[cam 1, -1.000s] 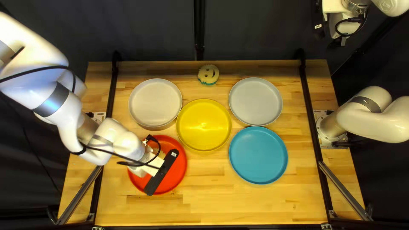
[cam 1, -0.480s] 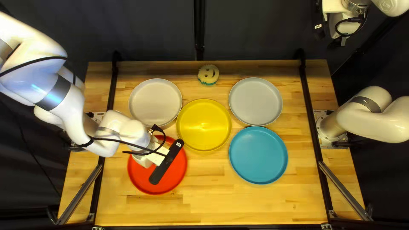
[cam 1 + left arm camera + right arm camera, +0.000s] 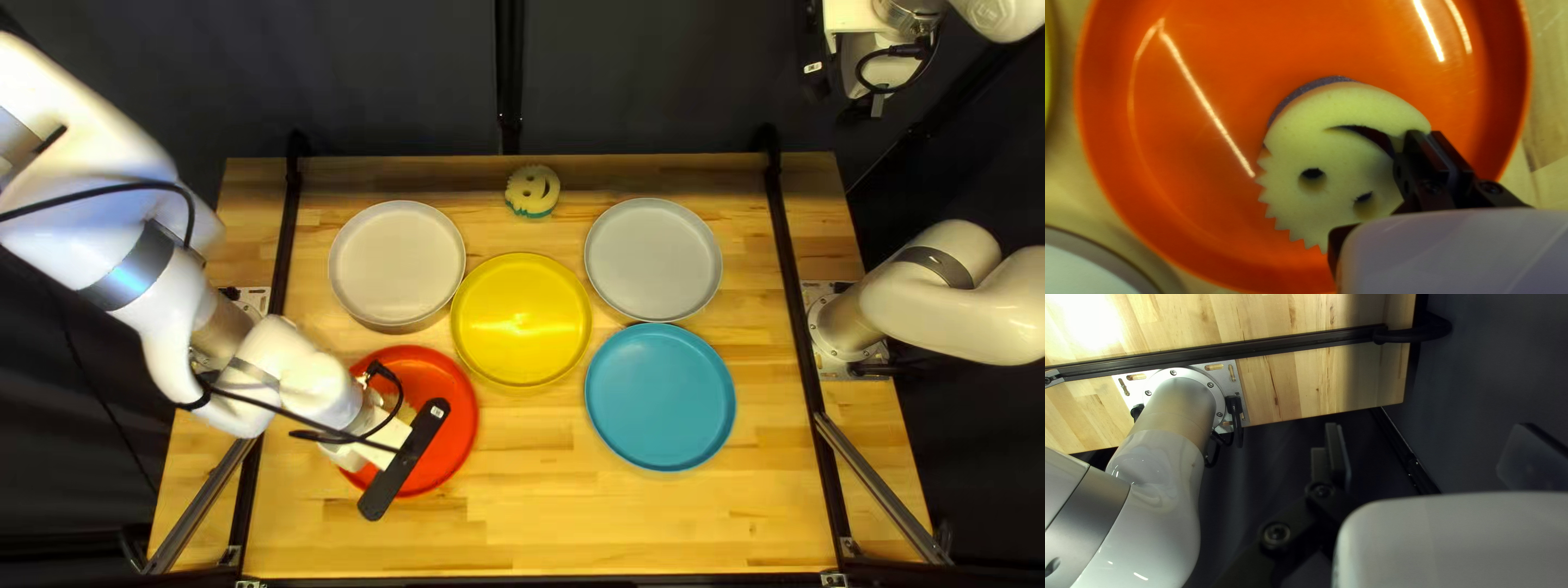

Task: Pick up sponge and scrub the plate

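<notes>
Glossy plastic plate (image 3: 1192,218), matt sponge (image 3: 1301,136)

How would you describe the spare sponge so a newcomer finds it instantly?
On the wooden table, find the yellow plate. Straight beyond it, near the far edge, lies a smiley-faced sponge with a teal underside. Unlike the sponge over the red plate, no tool touches it.

Sponge (image 3: 1339,188) on near-left plate (image 3: 1176,190); second sponge (image 3: 532,191) behind middle plate (image 3: 520,321)
</notes>
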Motion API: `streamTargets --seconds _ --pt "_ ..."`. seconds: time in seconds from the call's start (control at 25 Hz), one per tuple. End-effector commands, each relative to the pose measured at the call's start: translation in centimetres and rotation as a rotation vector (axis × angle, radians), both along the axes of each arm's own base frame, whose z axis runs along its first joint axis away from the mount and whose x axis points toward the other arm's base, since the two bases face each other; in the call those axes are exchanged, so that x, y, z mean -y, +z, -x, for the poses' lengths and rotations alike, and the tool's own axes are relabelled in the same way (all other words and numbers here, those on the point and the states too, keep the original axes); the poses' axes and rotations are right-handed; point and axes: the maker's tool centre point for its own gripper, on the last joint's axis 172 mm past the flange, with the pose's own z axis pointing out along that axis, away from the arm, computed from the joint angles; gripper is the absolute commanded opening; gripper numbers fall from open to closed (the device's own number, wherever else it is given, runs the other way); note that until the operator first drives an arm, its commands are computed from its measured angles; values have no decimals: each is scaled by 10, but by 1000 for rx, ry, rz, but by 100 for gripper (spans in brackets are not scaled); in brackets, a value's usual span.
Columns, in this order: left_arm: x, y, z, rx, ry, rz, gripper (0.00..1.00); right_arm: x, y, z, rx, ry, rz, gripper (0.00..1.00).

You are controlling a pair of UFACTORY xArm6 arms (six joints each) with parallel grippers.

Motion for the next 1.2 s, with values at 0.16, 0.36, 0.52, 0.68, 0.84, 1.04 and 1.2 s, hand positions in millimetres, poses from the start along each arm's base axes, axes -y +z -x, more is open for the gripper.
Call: streamTargets --seconds 0.16,0.36,0.52,0.68,0.84,1.04,1.2 --pt "-26 -2 -5 -1 11 -1 0 0 0 0 0 0 0 100" --pt "-54 3 -10 8 21 -1 0 0 0 0 0 0 0 100" --pt "-72 10 -21 18 27 -3 0 0 0 0 0 0 0 100" --pt "-85 10 -32 23 22 -3 0 0 0 0 0 0 0 100" --pt "-91 8 -34 23 19 -1 0 0 0 0 0 0 0 100" --pt "-84 7 -25 18 19 6 0 0 0 0 0 0 0 100" --pt "-66 4 -13 10 20 14 0 0 0 0 0 0 0 100"
